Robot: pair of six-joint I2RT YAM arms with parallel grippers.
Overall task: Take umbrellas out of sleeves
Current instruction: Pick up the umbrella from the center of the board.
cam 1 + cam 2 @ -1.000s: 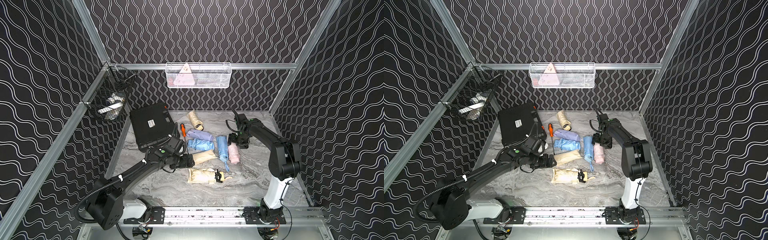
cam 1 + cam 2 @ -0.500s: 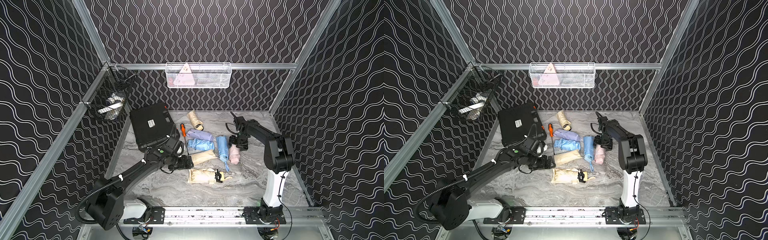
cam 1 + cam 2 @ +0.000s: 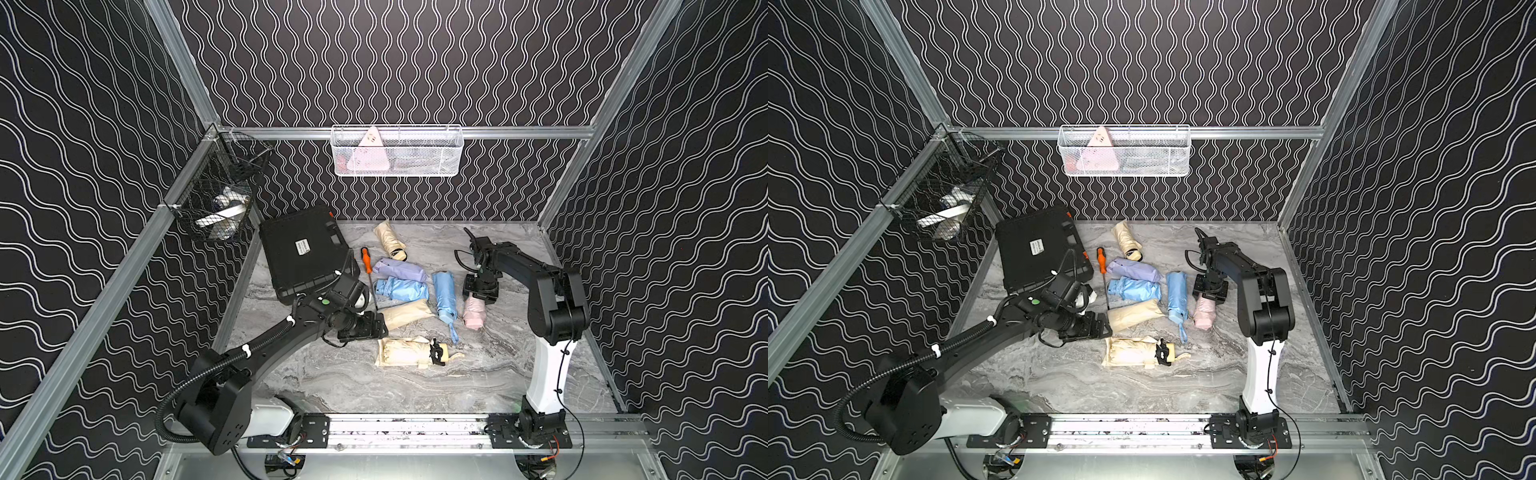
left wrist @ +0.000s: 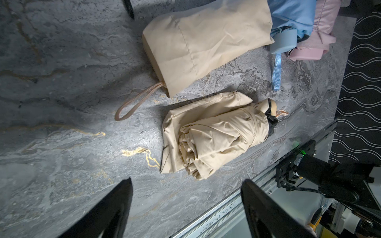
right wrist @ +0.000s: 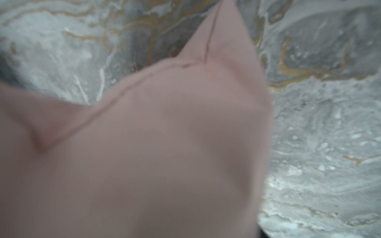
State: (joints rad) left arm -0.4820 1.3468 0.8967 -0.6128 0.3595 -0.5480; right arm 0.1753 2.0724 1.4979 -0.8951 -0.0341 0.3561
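Judging by looks, the pink sleeve, right of centre in both top views, is light, limp, slippery; pinch its seamed closed end. The right gripper sits there, its hold I cannot tell; the left gripper gapes wide above the worktop.

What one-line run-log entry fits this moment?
left gripper: fingers open, by cream sleeve | right gripper: at pink sleeve end, grip unclear | cream umbrella: out of sleeve
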